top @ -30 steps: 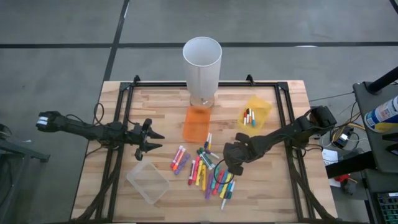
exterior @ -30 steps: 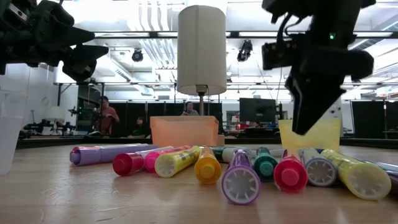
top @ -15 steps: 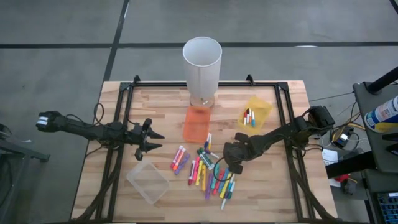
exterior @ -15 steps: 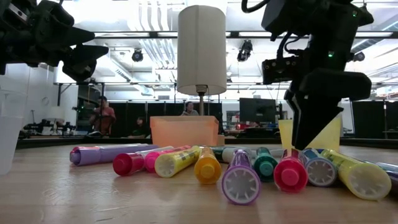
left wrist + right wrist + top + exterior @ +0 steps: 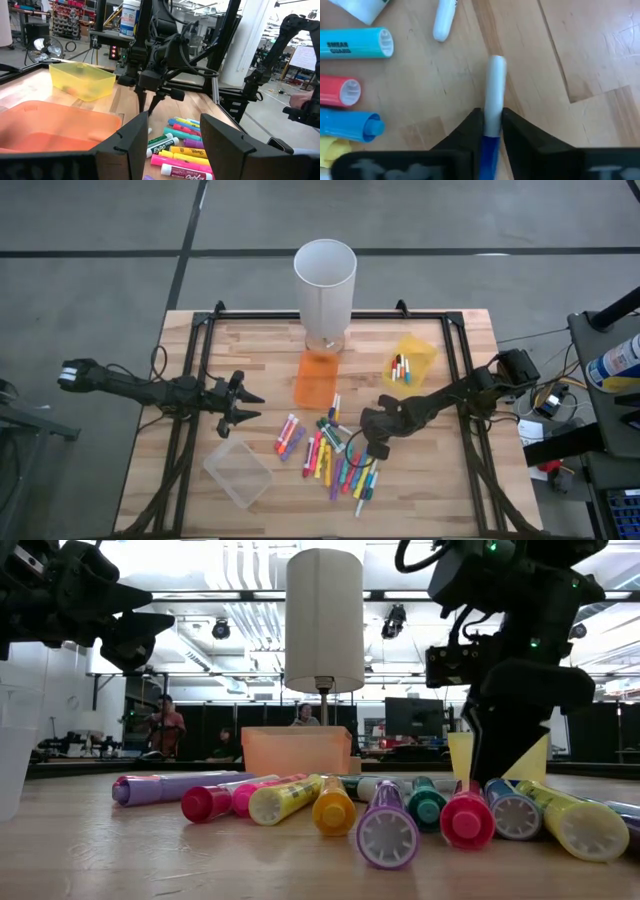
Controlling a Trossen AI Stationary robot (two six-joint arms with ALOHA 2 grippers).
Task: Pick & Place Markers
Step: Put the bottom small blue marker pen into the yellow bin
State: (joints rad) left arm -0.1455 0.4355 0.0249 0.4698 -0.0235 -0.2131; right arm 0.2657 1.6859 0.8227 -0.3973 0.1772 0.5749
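Many coloured markers [image 5: 335, 455] lie in a loose pile on the wooden table, near its middle. My right gripper [image 5: 372, 448] stands over the pile's right side with its fingers pointing down, shut on a thin white marker with a blue end [image 5: 493, 100]. In the low view the right gripper [image 5: 490, 765] reaches down to the row of markers [image 5: 385, 815]. My left gripper [image 5: 245, 405] hovers open at the table's left side, touching nothing. In its own view the left gripper [image 5: 172, 145] faces the pile. My right gripper pinches the white and blue marker between its two fingers [image 5: 475, 125], coming from above. The fingers lie on either side of the shaft near where white meets blue [image 5: 492, 131]. The white end [image 5: 495, 70] sticks out past the fingertips. Whether it is off the table, I cannot tell.
An orange bin [image 5: 316, 378] and a tall white cylinder [image 5: 325, 275] stand behind the pile. A yellow bin [image 5: 412, 360] at the far right holds a few markers. A clear bin [image 5: 238, 472] sits at the near left. Black rails [image 5: 200, 380] run along both table sides.
My right gripper has moved down onto the right side of the marker pile, its fingertips now level with the markers. The left arm has kept still.
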